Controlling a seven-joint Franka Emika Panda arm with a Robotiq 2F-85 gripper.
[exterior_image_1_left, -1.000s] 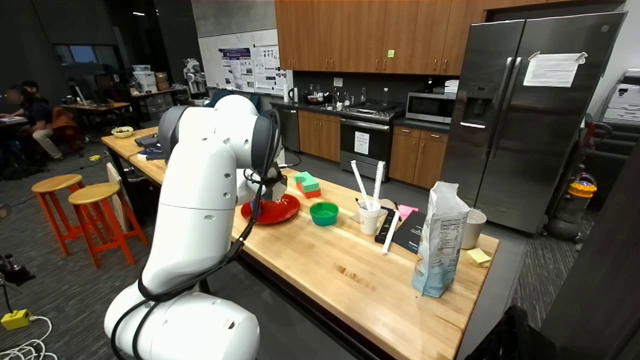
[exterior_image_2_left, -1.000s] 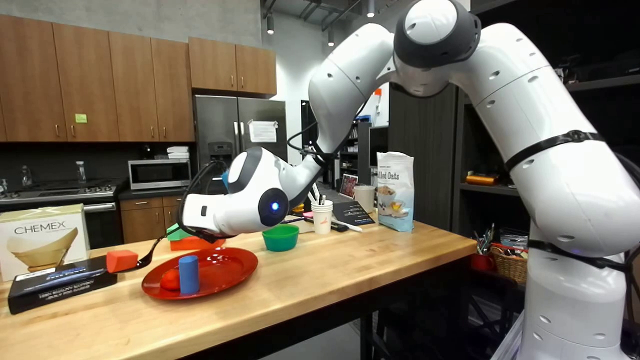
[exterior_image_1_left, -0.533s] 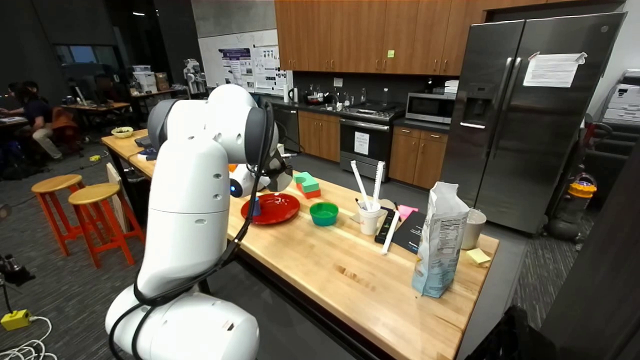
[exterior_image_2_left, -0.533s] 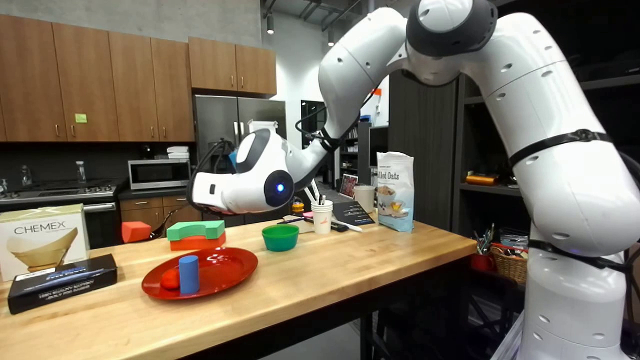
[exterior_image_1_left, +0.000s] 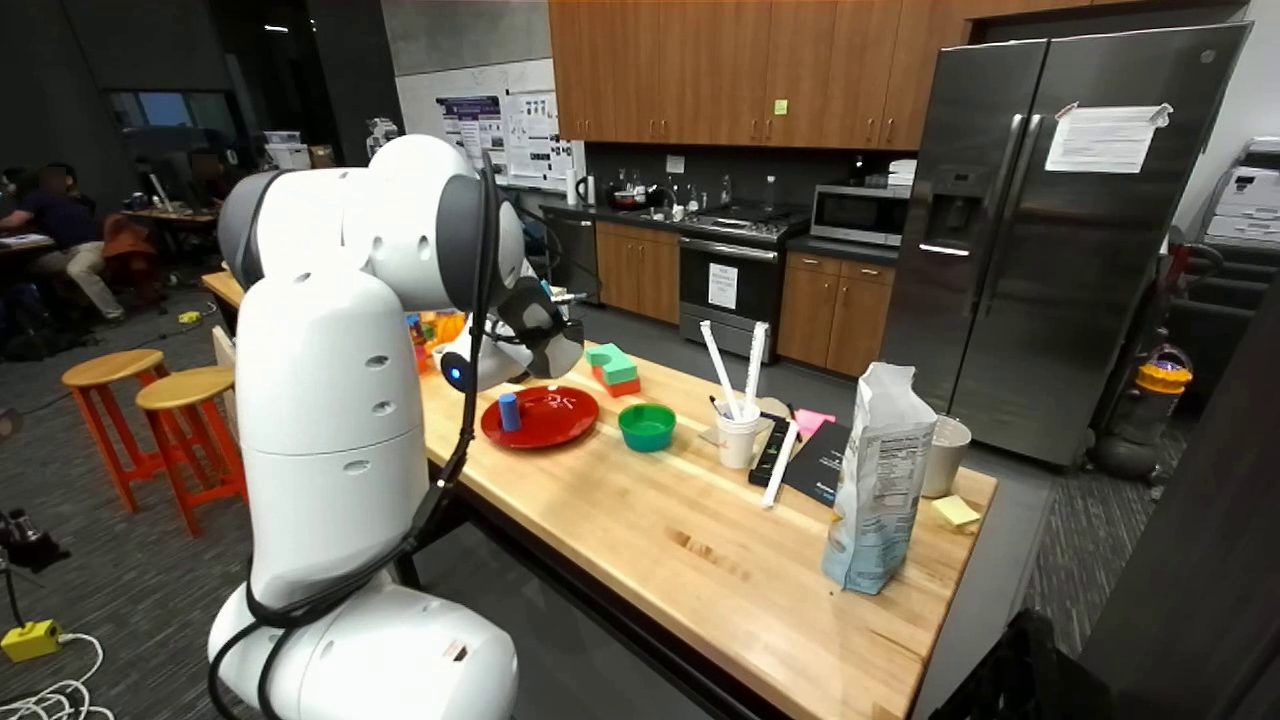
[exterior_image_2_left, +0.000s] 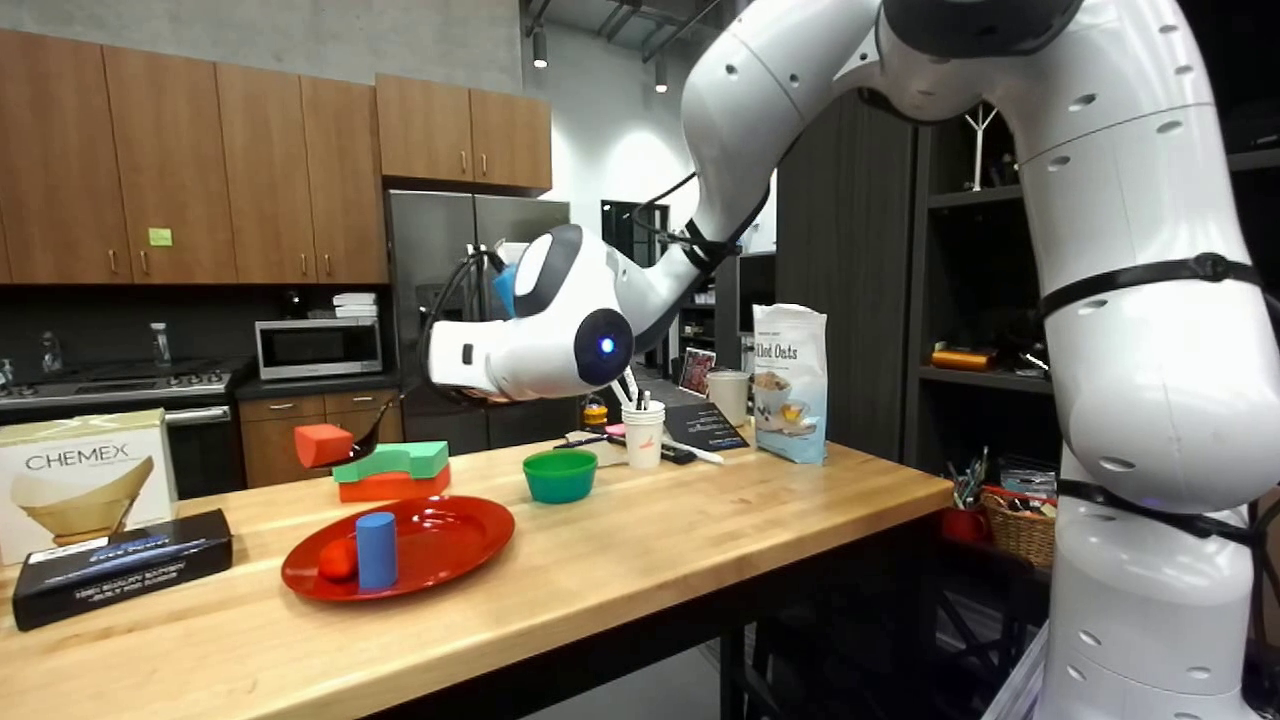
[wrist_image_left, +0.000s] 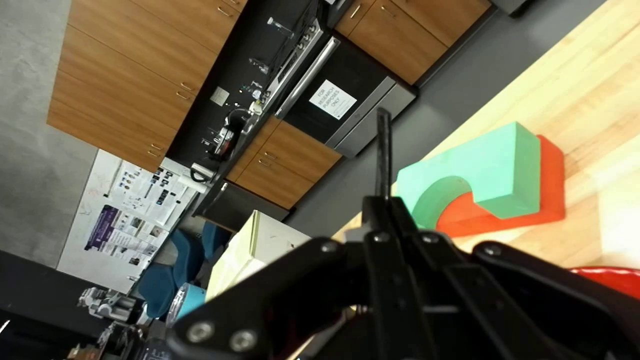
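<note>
My gripper (wrist_image_left: 384, 201) is shut on the thin dark handle of a black spoon (wrist_image_left: 384, 150). In an exterior view the spoon (exterior_image_2_left: 370, 440) is above the table with a red block (exterior_image_2_left: 322, 445) at its bowl; the arm hides the fingers there. The block is out of the wrist view. Near the spoon, a green arch block (exterior_image_2_left: 395, 460) lies on a flat red block (exterior_image_2_left: 395, 487); the arch also shows in the wrist view (wrist_image_left: 480, 165). A red plate (exterior_image_2_left: 460, 540) holds an upright blue cylinder (exterior_image_2_left: 377, 550) and a red rounded thing (exterior_image_2_left: 338, 560).
A green bowl (exterior_image_2_left: 560, 478) stands beside the plate. A Chemex box (exterior_image_2_left: 85, 490) and a flat black box (exterior_image_2_left: 120, 565) are at the table's other end. Paper cups with pens (exterior_image_2_left: 644, 440), a black booklet (exterior_image_2_left: 705, 428) and an oats bag (exterior_image_2_left: 790, 385) stand farther along.
The arm has drawn back and its wrist has risen. The spoon and red block have moved up and across, from beside the plate to in front of the green arch in an exterior view.
</note>
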